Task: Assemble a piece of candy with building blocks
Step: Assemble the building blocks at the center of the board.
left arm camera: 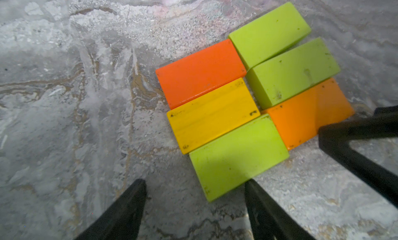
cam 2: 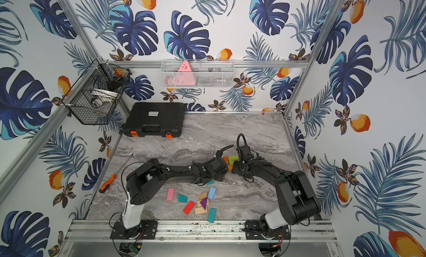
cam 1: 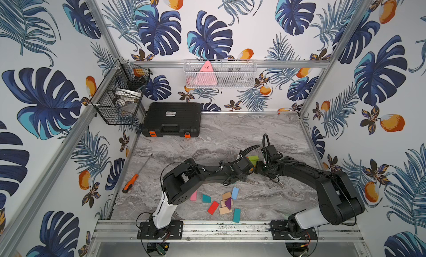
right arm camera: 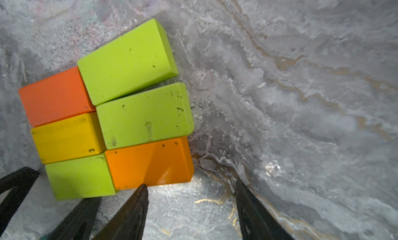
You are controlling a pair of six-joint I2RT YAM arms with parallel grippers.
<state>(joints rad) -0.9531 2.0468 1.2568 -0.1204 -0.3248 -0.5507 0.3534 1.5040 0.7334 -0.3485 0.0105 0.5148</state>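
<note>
Six building blocks lie pressed together flat on the marble as a two-by-three patch (left arm camera: 243, 94) (right arm camera: 112, 120). One row is red-orange (left arm camera: 200, 73), yellow (left arm camera: 213, 114) and green (left arm camera: 237, 154). The other row is two green blocks and an orange one (right arm camera: 150, 163). My left gripper (left arm camera: 195, 181) is open beside the patch, with one fingertip at the green block's corner. My right gripper (right arm camera: 190, 184) is open too, one fingertip at the orange block's edge. Neither holds anything. In both top views the two grippers meet over the patch (cam 1: 253, 160) (cam 2: 232, 159) and mostly hide it.
Several loose blocks (cam 1: 227, 202) lie scattered near the front edge between the arm bases: pink, teal, red, blue, purple and plain wood. An orange-handled screwdriver (cam 1: 130, 183) lies at the left. A black case (cam 1: 171, 119) stands at the back left, below two wall baskets (cam 1: 220, 73).
</note>
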